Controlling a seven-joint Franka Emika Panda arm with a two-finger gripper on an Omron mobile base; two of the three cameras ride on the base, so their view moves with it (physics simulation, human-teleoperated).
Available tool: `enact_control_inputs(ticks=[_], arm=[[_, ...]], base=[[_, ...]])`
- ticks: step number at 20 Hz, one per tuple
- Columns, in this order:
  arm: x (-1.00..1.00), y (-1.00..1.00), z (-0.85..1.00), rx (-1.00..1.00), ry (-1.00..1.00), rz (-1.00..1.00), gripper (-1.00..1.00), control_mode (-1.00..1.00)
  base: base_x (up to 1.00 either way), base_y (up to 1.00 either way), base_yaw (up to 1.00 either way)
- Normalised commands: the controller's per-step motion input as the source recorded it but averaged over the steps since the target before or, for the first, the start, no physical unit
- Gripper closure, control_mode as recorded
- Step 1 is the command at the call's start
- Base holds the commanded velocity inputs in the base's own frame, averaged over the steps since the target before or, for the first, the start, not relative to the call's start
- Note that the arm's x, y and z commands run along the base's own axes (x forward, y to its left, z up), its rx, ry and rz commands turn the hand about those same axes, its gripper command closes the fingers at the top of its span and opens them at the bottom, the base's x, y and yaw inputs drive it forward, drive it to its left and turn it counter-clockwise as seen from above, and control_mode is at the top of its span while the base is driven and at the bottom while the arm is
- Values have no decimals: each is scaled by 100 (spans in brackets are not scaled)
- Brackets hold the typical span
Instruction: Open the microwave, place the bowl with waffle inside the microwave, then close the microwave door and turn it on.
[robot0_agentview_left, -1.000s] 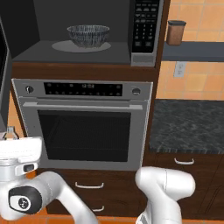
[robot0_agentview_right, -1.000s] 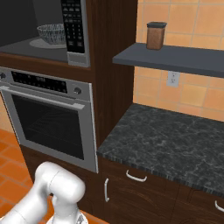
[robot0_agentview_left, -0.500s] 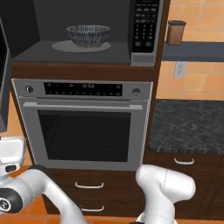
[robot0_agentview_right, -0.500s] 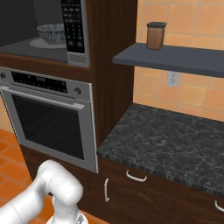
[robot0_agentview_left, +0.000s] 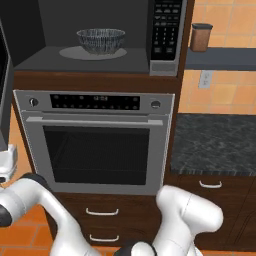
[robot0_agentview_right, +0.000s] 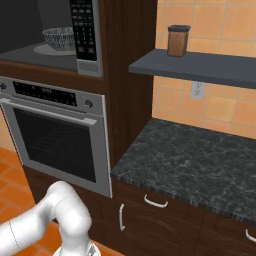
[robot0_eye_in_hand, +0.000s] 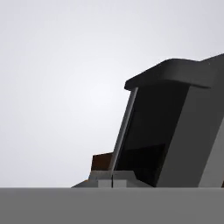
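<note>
The microwave (robot0_agentview_left: 165, 35) stands open, its dark cavity in plain sight. Inside, the speckled grey bowl (robot0_agentview_left: 100, 40) (robot0_agentview_right: 59, 37) sits on the round turntable (robot0_agentview_left: 70, 52). The bowl's wall hides the waffle. The microwave door (robot0_agentview_left: 4, 90) is swung out to the left, and the left base view catches only its edge. In the hand view the door (robot0_eye_in_hand: 148, 131) is a dark glass panel with a steel rim, seen close and tilted. My gripper (robot0_eye_in_hand: 112, 180) is shut on nothing, with its tips together just below that panel.
The steel oven (robot0_agentview_left: 95, 145) (robot0_agentview_right: 55, 135) with its bar handle sits under the microwave. To the right lie a dark stone counter (robot0_agentview_right: 190, 165) and a grey shelf (robot0_agentview_right: 200, 67) carrying a brown jar (robot0_agentview_right: 177, 41). Drawers are below the oven.
My hand has slid left toward the edge of the left base view, beside the open door. The bowl and the door have not moved.
</note>
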Motion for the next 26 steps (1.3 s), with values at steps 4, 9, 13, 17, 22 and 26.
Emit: enact_control_inputs(ticks=[4,9,13,17,22,26], arm=[[25,28,37,0,-7,-4,100,-100],[0,-9,78,17,-1,-1,100,-100],[-21,-81,89,43,3,4,100,-100],[-42,-100,87,50,0,6,100,-100],[-32,-100,81,51,2,1,100,-100],[-1,-100,62,46,23,0,100,-100]], base=[[0,0,0],[0,0,0],[0,0,0],[0,0,0],[0,0,0],[0,0,0]])
